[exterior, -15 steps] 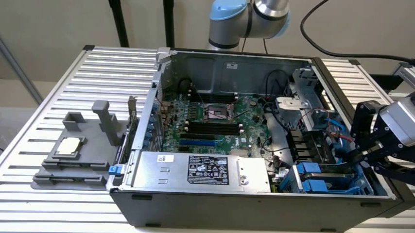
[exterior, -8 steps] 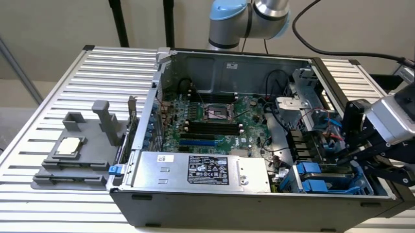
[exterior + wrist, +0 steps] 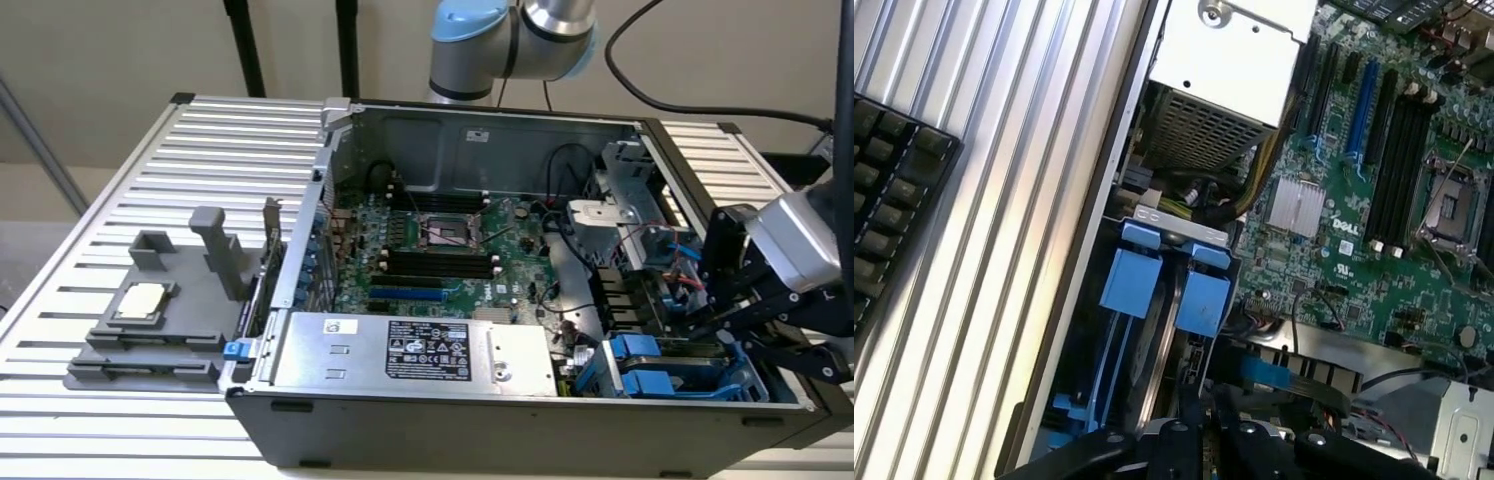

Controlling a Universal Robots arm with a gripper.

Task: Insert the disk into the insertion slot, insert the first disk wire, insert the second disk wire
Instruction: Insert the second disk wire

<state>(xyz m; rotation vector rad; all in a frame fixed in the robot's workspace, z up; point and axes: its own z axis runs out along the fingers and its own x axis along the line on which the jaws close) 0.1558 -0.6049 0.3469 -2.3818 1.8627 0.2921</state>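
- Worktop (image 3: 120, 430): slatted metal surface; it carries the open computer case (image 3: 507, 425), which you find across the middle and the exterior view's right.
- Power-supply box (image 3: 414, 350): silver with a dark label, lying along the near wall of the case, lower centre of the frame.
- Insertion slot (image 3: 707, 375): lower right corner of the case, beside the power-supply box.
- Disk (image 3: 638, 355) (image 3: 1134, 285): you see its blue carrier ends seated in the insertion slot, edge-on.
- End effector (image 3: 694, 322) (image 3: 1202, 405): black, reaching into the case just above the slot at the frame's right edge, near a blue flat cable (image 3: 1264, 375). It stands narrow; you cannot tell whether it grips anything.
- Grey fixture (image 3: 160, 340): left of the frame on the worktop, with a square chip (image 3: 140, 300) resting on it.
- Motherboard (image 3: 441, 250): green, centre of the case floor.
- Keyboard (image 3: 894, 180): black, on the worktop outside the case.
- Robot arm (image 3: 521, 40): top centre, behind the case.
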